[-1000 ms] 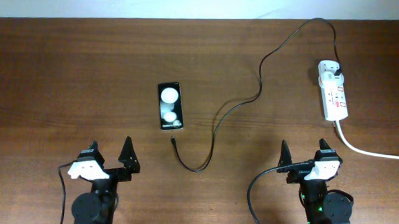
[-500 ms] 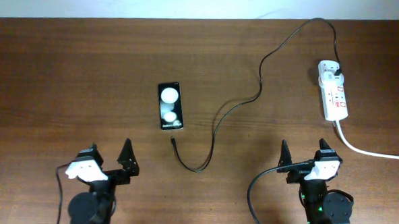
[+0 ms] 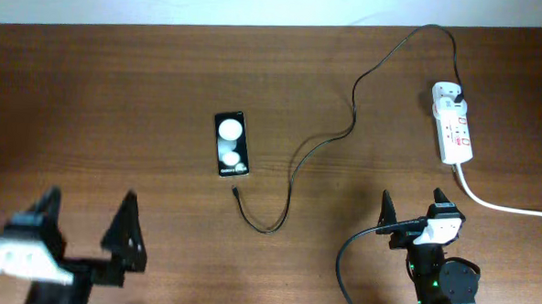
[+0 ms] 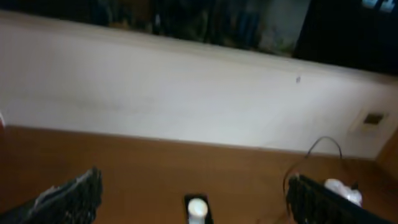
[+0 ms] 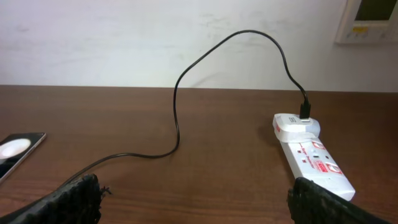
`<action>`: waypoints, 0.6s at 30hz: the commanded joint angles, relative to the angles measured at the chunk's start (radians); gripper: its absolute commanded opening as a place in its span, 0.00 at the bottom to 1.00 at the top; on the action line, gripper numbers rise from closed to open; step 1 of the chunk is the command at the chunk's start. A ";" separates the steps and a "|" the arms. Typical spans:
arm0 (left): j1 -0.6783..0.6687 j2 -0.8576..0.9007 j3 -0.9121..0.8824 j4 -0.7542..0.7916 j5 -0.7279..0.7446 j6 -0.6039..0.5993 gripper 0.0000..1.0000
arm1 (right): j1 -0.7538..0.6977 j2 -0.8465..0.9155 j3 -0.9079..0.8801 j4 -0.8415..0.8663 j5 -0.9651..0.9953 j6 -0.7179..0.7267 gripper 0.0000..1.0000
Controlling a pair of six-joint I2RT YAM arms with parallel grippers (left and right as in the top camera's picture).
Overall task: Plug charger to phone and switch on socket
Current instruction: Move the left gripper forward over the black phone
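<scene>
Phone [image 3: 231,145] lay flat, screen up, around the middle of the bench [image 3: 118,81], w/ its text end toward the arms. Charger [image 3: 293,167]: its connector tip [image 3: 236,193] sat on the wood just below the phone's near end, apart from it, not plugged in. Cable looped back, then snaked up & right to its plug [image 3: 460,90], seated in the far end of the socket [image 3: 454,131]. Socket lay at the right side, thick white cord [image 3: 507,206] trailing off the right edge; switch positions too small to tell. Left gripper [image 3: 90,197], blurred in overhead view, was front-left, fingers spread wide, holding nothing. Right gripper [image 3: 414,195] sat front-right, below the socket, jaws also wide apart & empty. Both were well apart from phone & charger.
</scene>
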 commanded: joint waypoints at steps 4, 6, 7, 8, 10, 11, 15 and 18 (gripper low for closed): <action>-0.006 0.409 0.249 -0.188 0.030 0.074 0.99 | 0.005 -0.007 -0.005 -0.005 0.002 -0.004 0.98; -0.006 0.512 0.264 -0.227 0.034 0.074 0.99 | 0.005 -0.007 -0.005 -0.005 0.002 -0.004 0.99; -0.006 0.554 0.264 -0.239 0.035 0.074 0.99 | 0.005 -0.007 -0.005 -0.005 0.002 -0.004 0.99; -0.006 0.615 0.264 -0.253 0.035 0.074 0.99 | 0.005 -0.007 -0.005 -0.005 0.002 -0.004 0.98; -0.006 0.721 0.263 -0.262 0.035 0.073 0.99 | 0.005 -0.007 -0.005 -0.005 0.002 -0.004 0.99; -0.006 0.753 0.263 -0.262 0.035 0.073 0.99 | 0.005 -0.007 -0.005 -0.005 0.002 -0.004 0.99; -0.006 0.935 0.263 -0.261 0.035 0.073 0.99 | 0.005 -0.006 -0.005 -0.005 0.002 -0.004 0.99; -0.006 1.041 0.263 -0.261 0.044 0.073 0.99 | 0.005 -0.006 -0.005 -0.005 0.002 -0.004 0.99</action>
